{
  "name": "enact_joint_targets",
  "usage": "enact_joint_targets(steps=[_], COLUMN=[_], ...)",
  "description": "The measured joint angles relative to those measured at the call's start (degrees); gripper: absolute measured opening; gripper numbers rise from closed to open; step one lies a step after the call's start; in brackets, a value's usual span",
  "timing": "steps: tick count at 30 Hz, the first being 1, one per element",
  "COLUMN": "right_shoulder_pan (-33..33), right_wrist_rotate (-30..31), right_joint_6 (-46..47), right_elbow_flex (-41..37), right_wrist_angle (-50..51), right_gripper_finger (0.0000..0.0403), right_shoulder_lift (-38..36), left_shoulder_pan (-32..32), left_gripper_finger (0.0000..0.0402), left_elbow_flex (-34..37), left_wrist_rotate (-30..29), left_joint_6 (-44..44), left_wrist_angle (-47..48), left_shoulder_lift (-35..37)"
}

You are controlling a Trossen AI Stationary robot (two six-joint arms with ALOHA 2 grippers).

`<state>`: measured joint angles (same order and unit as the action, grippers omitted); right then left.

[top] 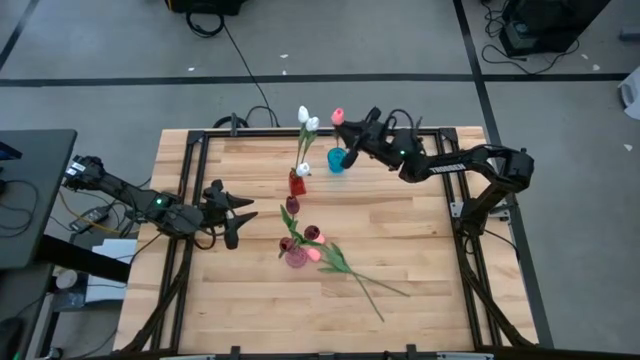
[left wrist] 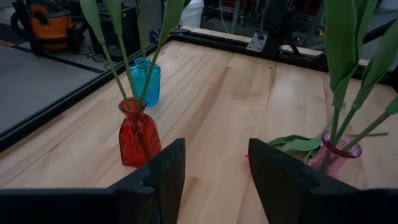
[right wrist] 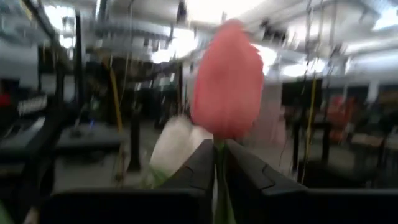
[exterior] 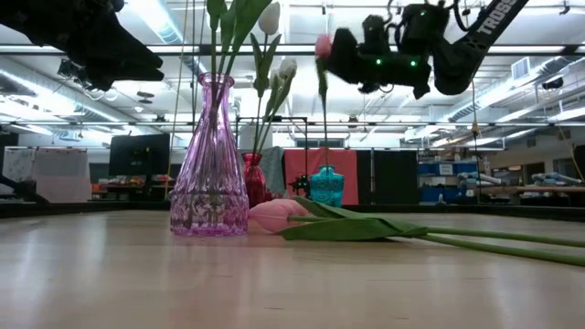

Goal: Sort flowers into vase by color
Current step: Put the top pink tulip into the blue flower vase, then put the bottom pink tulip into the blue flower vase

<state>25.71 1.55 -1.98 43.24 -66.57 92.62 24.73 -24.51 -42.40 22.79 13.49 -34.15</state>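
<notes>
the right gripper (top: 352,133) hangs above the blue vase (top: 337,160) at the far side of the table (top: 420,260), its two fingers (right wrist: 202,168) drawn in close on either side of a thin green stem, with the pink tulip (right wrist: 227,81) standing straight up just past the fingertips. whether the fingers actually press the stem or stand just off it i cannot tell. in the low view the stem runs down from the gripper into the blue vase's neck. nothing else is in that vase.

just beside the blue vase, toward the left arm, stands the red vase (top: 298,182) holding three white tulips (top: 307,120), two of their heads leaning up near the pink one.

nearer the middle of the table is the clear pinkish vase (top: 297,256), with dark maroon tulips (top: 291,205) in it, their stems (left wrist: 339,93) and leaves rising out of the mouth. two more pink tulips lie flat on the wood touching that vase's foot, their long stems and leaves trailing away toward the table's near right corner.

the left gripper (top: 228,212) waits low over the table's left side, fingers partly open and holding nothing; ahead of it the red vase sits a little to one side and the clear pinkish vase to the other.
</notes>
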Motion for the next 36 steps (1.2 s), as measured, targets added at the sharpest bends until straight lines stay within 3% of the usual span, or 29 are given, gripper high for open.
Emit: enact_joint_targets(steps=[9, 13, 19, 26, 29, 36], right_shoulder_pan=[-0.01, -0.13, -2.78, -9.83, -12.25, -19.0], right_wrist_rotate=[-5.91, -7.2, -4.81, 8.88, 8.79, 1.3], right_joint_6=[4.73, 4.27, 2.95, 0.75, 3.56, 11.01], right_elbow_flex=[0.0, -0.02, -0.02, -0.02, -0.02, -0.02], right_wrist_angle=[14.36, 25.27, 41.5, 57.92, 62.69, 66.0], right_gripper_finger=[0.0131, 0.0151, 0.0155, 0.0154, 0.0154, 0.0154], right_shoulder_lift=[-0.04, -2.78, -10.02, -16.81, -17.88, -13.17], left_shoulder_pan=[0.0, 0.0, 0.0, 0.0, 0.0, 0.0], left_gripper_finger=[0.0182, 0.0182, 0.0182, 0.0182, 0.0182, 0.0182], left_elbow_flex=[0.0, 0.0, 0.0, 0.0, 0.0, 0.0], left_wrist_rotate=[-0.08, 1.43, 1.54, 1.54, 0.88, 0.62], left_joint_6=[-0.68, -0.08, -0.02, -1.23, -2.92, -3.08], left_wrist_angle=[0.18, 0.5, 1.51, 1.33, 0.18, -0.71], left_shoulder_lift=[0.0, 0.0, 0.0, 0.0, 0.02, 0.02])
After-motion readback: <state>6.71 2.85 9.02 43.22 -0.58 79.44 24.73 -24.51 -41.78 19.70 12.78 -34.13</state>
